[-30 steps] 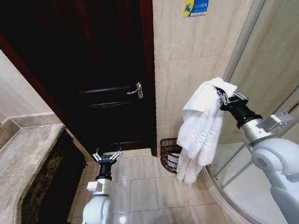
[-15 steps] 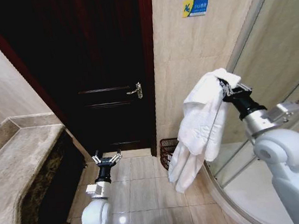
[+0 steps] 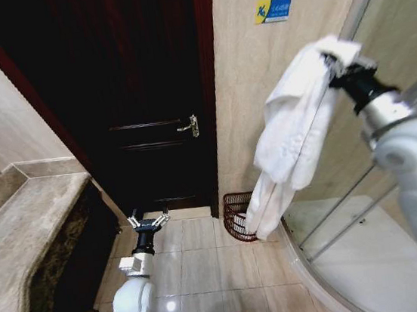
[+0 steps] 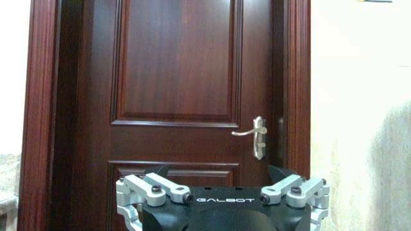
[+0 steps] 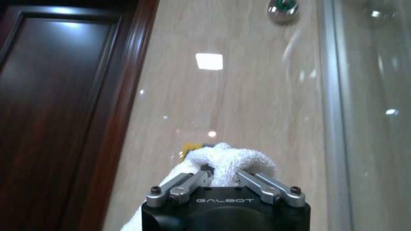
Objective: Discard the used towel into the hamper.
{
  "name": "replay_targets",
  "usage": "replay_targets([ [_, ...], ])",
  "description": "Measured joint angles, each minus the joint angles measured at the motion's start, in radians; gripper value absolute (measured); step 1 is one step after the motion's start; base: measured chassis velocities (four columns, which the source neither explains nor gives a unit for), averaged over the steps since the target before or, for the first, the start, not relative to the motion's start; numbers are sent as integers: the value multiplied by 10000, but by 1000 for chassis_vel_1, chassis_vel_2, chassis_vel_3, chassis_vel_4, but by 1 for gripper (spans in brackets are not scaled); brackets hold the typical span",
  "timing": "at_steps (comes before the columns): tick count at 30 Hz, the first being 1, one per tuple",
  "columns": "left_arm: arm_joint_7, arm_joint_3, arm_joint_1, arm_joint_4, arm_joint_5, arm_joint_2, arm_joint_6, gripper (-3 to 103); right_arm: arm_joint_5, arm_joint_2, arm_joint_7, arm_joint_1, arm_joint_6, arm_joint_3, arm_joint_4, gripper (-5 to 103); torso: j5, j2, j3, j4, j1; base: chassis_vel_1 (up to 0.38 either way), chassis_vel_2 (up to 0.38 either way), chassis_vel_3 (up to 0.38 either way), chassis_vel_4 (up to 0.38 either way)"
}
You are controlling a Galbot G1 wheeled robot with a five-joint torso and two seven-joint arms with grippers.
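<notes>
We are holding the white towel (image 3: 296, 126) high in our right gripper (image 3: 329, 60), the fingers pinched together on a bunched top fold of the cloth. In the right wrist view the same gripper (image 5: 222, 175) is showing its two metal fingers (image 5: 186, 183) closing in on a puff of terry cloth (image 5: 224, 161), with the beige tiled wall (image 5: 244, 96) behind it. The rest of the towel is hanging down in long folds in front of the wall, and its lowest corner is dangling just above the rim of the hamper (image 3: 236, 215). The hamper, a dark reddish-brown wire basket, is standing on the tiled floor (image 3: 198, 260) against the wall, right beside the door frame (image 3: 211, 87) and next to the curved shower enclosure (image 3: 343, 261); the towel is covering part of it from our head camera.

We are keeping our left arm level, with the left gripper (image 3: 149, 221) hovering at about door-handle height in front of the dark wooden door (image 3: 133, 97), its fingers spread apart and holding nothing. In the left wrist view that gripper (image 4: 223, 190) is pointing at the door (image 4: 180, 72) and its silver lever handle (image 4: 253, 136). A marble counter (image 3: 20, 232) is running along our left side.
</notes>
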Motion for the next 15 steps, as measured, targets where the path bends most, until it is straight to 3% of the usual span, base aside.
replay_targets([
  [9,-1,-16,80,-54,5,-33,6,100,866,-483,-214,2500,35,-897,-1186,6,0,0,-1,-2,0,0,0,0,0],
  [15,0,-8,171,-69,54,-102,-19,100,1310,-77,-40,4744,44,-2674,-2180,6,-2,0,-1,1,-2,0,0,0,0],
])
